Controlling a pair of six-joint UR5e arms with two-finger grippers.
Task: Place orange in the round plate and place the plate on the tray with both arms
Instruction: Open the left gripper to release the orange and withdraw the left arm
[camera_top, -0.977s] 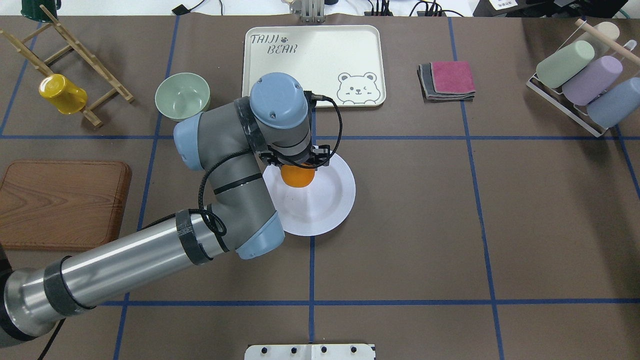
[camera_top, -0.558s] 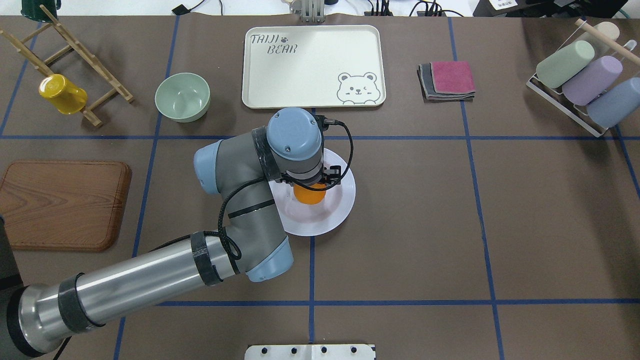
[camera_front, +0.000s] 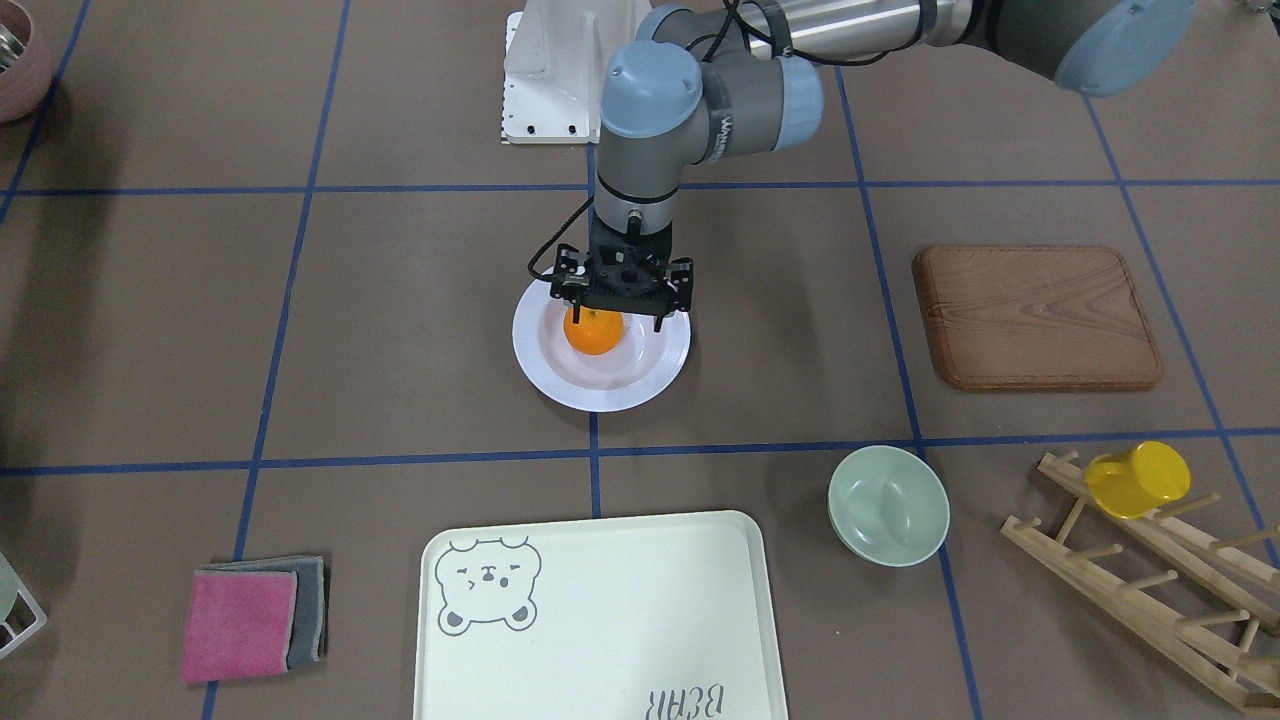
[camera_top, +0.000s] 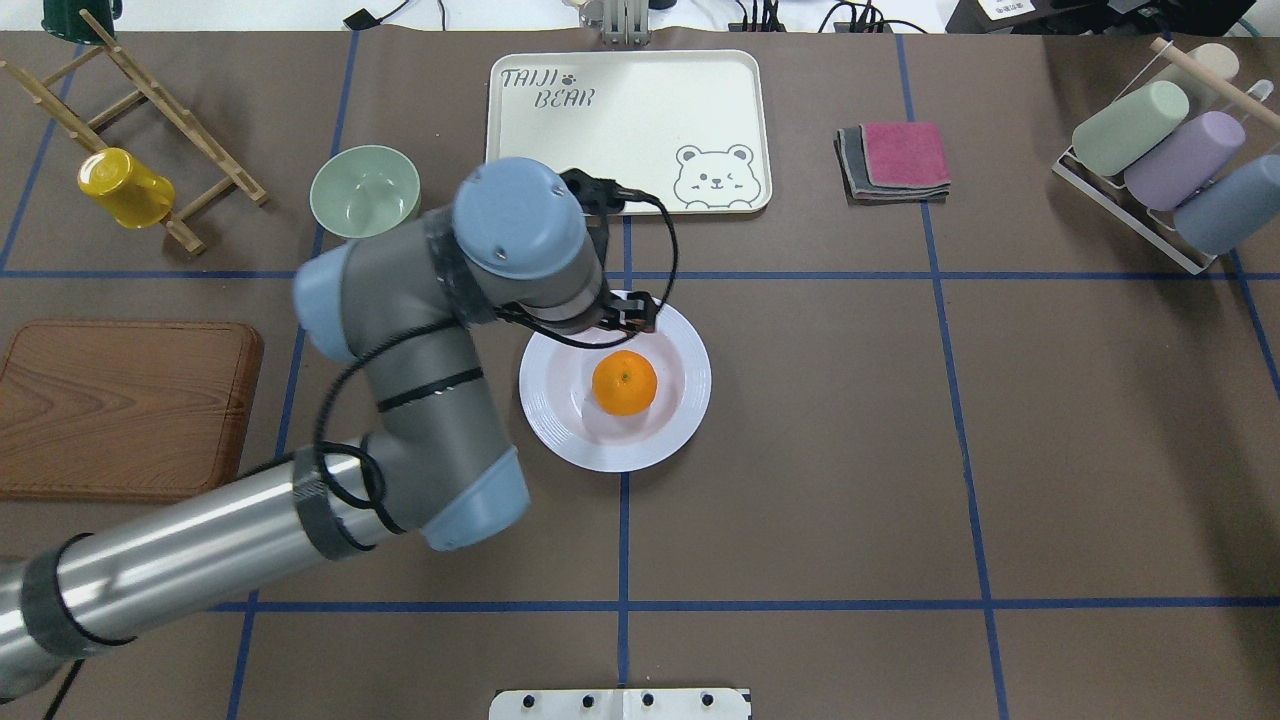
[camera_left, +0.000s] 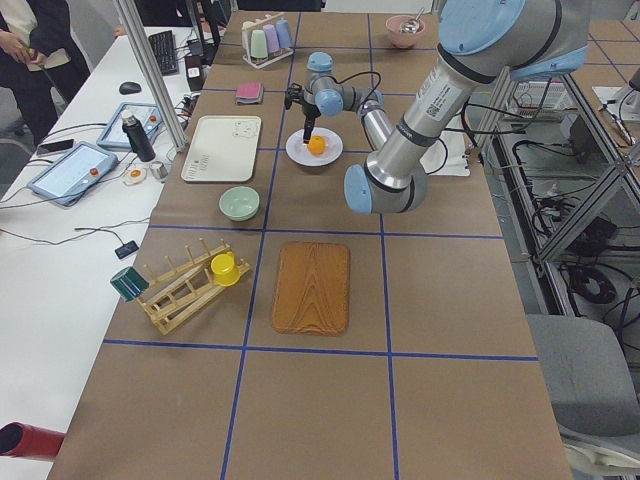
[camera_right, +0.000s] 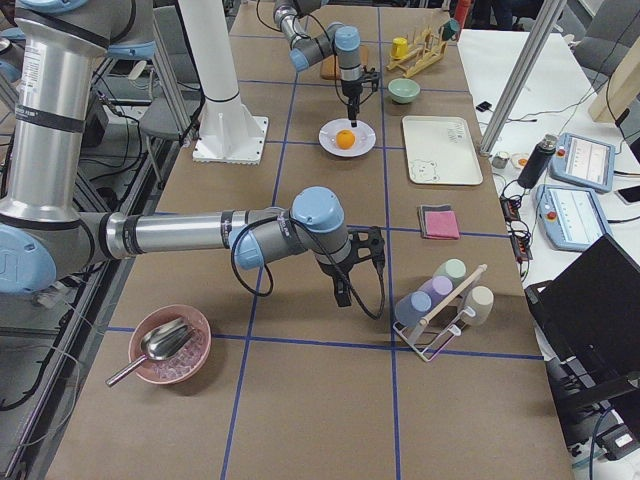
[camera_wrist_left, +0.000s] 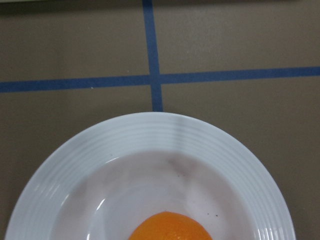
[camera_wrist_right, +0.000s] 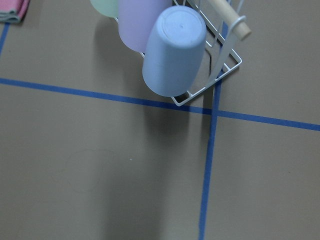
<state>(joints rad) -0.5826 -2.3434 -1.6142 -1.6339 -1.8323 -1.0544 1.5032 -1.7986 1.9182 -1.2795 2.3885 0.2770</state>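
Note:
The orange (camera_top: 625, 383) lies free in the sunken centre of the round white plate (camera_top: 610, 455), at the middle of the table. My left gripper (camera_front: 617, 323) hangs just above the plate's tray-side rim, open, one finger (camera_front: 576, 312) close beside the orange (camera_front: 593, 333) and nothing held. The left wrist view looks down on the plate's rim (camera_wrist_left: 150, 130) and the top of the orange (camera_wrist_left: 170, 227). The cream tray (camera_top: 620, 130) lies beyond the plate. My right gripper (camera_right: 343, 290) hovers near the cup rack, open.
A pale green bowl (camera_top: 365, 193) stands left of the tray, and a wooden board (camera_top: 125, 405) lies at the left. A yellow cup (camera_top: 125, 187) hangs on a wooden rack. Folded cloths (camera_top: 895, 160) and a rack of cups (camera_top: 1170, 160) are at the right.
The left gripper carried the orange over the plate, let it go, and has lifted a little. The orange now lies alone in the plate.

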